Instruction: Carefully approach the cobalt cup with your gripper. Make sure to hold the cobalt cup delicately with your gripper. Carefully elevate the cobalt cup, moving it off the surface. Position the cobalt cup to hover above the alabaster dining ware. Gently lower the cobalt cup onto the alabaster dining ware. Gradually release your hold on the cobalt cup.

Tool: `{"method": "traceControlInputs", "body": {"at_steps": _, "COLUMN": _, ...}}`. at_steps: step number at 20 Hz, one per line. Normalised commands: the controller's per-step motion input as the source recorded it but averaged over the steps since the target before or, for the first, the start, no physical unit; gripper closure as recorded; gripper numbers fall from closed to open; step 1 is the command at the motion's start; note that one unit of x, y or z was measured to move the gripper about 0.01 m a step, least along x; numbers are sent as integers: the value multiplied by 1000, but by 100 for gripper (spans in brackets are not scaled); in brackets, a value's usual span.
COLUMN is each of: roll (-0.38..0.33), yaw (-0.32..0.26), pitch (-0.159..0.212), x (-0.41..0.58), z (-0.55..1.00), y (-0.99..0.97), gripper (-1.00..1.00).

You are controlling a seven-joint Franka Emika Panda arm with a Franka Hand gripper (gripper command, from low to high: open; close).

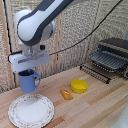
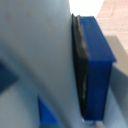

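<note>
One blue cup (image 1: 29,81) clamped in the tool (image 1: 28,71) above one white plate (image 1: 31,110), one yellow bowl (image 1: 79,86) nearby

yellow bowl (image 1: 79,86) on wooden table (image 1: 95,105) | orange object (image 1: 66,93) beside it | black rack (image 1: 109,60) behind

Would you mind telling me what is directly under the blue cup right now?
The white plate lies below the blue cup, which the gripper holds. The cup's base does not touch the plate.
</note>
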Motion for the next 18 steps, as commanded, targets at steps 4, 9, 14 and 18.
{"method": "traceControlInputs", "body": {"at_steps": 4, "roll": -147, "yaw": 89, "pitch": -7, "x": -8, "z": -453, "y": 56, "gripper": 100}}
{"method": "traceControlInputs", "body": {"at_steps": 9, "roll": -156, "yaw": 107, "pitch": 0, "x": -22, "z": -496, "y": 137, "gripper": 100}}
{"method": "traceControlInputs", "body": {"at_steps": 14, "roll": -122, "yaw": 130, "pitch": -14, "x": 0, "z": -423, "y": 86, "gripper": 100}}
{"method": "traceControlInputs", "body": {"at_steps": 18, "roll": -39, "yaw": 88, "pitch": -52, "x": -41, "z": -194, "y": -15, "gripper": 100}}
